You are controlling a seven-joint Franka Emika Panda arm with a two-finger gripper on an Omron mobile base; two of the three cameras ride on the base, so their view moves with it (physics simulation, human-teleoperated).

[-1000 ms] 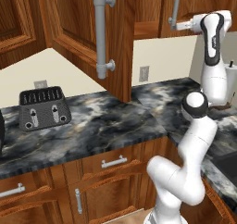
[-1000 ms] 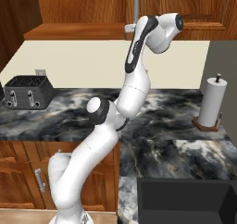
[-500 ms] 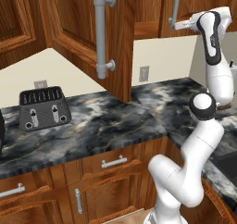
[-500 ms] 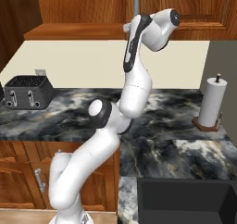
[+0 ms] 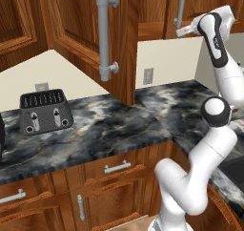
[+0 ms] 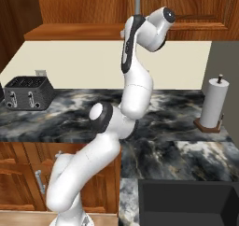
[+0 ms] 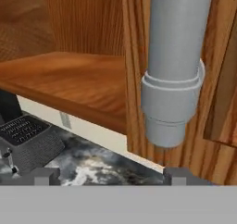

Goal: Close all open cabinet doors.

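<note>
Where the hand view looks along the gripper (image 7: 107,174), its two dark fingertips (image 7: 42,176) stand wide apart at the bottom edge, holding nothing. Just beyond, upper right of that frame, hangs a grey bar handle (image 7: 175,65), upright, its top cut off. Left base view: an open cabinet door (image 5: 90,32) juts out at upper centre, its long handle (image 5: 104,32) vertical, hiding the wall behind. A toaster (image 5: 45,111) sits at mid left on the marble counter (image 5: 109,130). Right base view: a paper towel roll (image 6: 214,103) stands at right; the arm hides the far handle's lower end.
</note>
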